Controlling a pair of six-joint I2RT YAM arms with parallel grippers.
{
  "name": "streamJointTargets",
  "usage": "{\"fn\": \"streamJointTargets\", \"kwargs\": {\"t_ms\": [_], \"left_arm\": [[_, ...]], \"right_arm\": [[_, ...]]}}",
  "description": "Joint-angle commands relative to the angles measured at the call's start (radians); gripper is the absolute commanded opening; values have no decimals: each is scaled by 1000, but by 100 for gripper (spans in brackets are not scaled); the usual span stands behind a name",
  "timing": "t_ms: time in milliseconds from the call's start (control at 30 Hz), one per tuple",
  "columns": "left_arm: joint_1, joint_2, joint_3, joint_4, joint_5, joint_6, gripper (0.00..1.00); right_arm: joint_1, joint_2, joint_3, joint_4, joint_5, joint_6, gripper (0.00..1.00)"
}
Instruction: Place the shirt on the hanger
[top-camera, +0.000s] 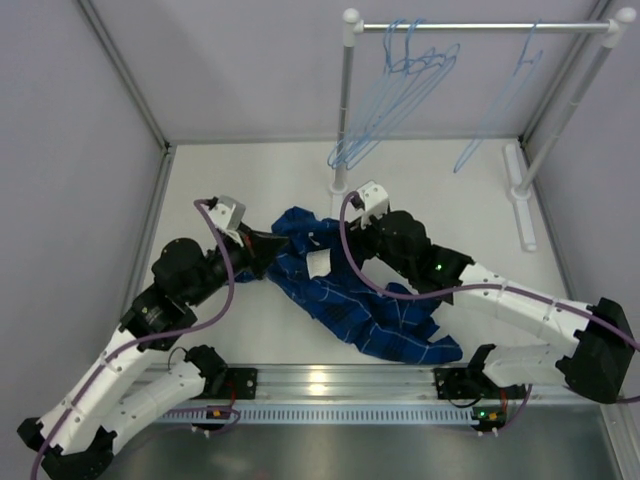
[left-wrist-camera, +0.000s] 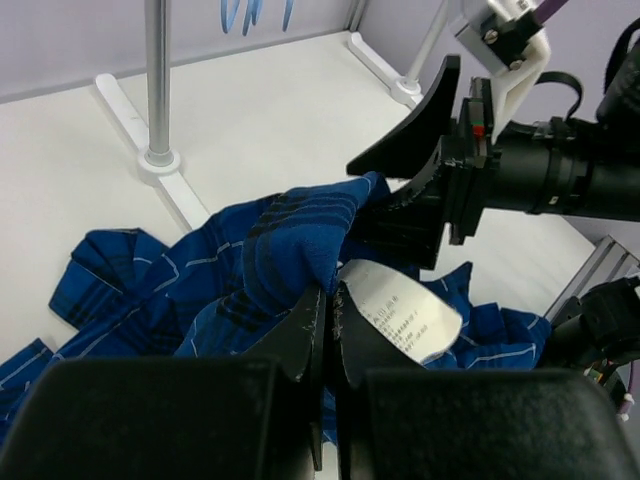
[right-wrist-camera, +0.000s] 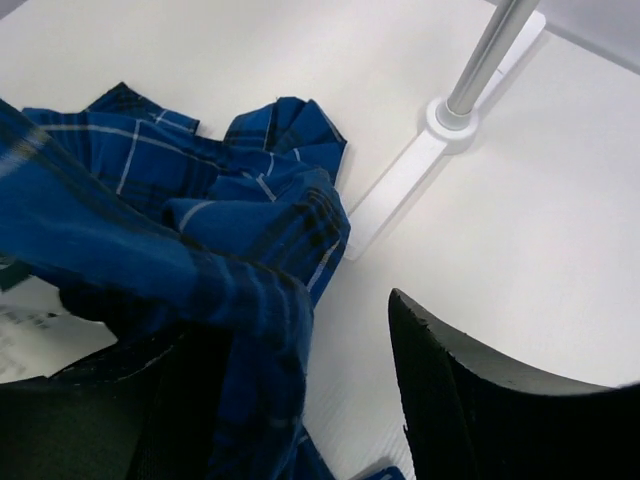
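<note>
The shirt (top-camera: 350, 300) lies crumpled on the white table (top-camera: 250, 180) between the 2 arms, with its white label (left-wrist-camera: 400, 315) showing. The left claw (left-wrist-camera: 328, 300) is closed and pinches a fold of the blue cloth right beside the label. The right claw (left-wrist-camera: 362, 192) stands open at the shirt's raised edge, 1 finger (left-wrist-camera: 420, 125) clear of the cloth and the other finger (left-wrist-camera: 405, 225) against it. The hangers (top-camera: 400, 90) hang on the rail (top-camera: 480, 27) at the back, well apart from the shirt: a bunch near the left post, 1 alone further right.
</note>
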Motion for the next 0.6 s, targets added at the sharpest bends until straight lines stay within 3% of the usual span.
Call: {"fn": "streamJointTargets", "kwargs": {"t_ms": [0, 67, 100, 200, 233, 333, 467, 500, 567], "left_arm": [[0, -32, 14, 11, -14, -14, 0], [0, -13, 12, 9, -28, -26, 0], [0, -3, 18, -6, -71, -28, 0], [0, 103, 148, -91, -216, -20, 0], [0, 185, 215, -203, -338, -9, 0], [5, 348, 682, -427, -537, 21, 0], [6, 470, 976, -431, -632, 104, 0], [6, 511, 1149, -458, -632, 110, 0], [6, 667, 1349, -614, -467, 109, 0]], "right_arm": [[-11, 38, 26, 39, -22, 47, 59], [-13, 65, 36, 44, -31, 53, 36], [-11, 72, 47, 44, -26, 53, 3], [-11, 67, 139, 33, 12, 21, 0], [-11, 63, 183, -7, 24, 10, 0], [-8, 41, 524, -118, 34, -9, 0], [-11, 74, 760, -82, 148, -22, 0], [-8, 110, 847, -149, 155, -16, 0], [3, 199, 1031, -304, 91, 27, 0]]}}
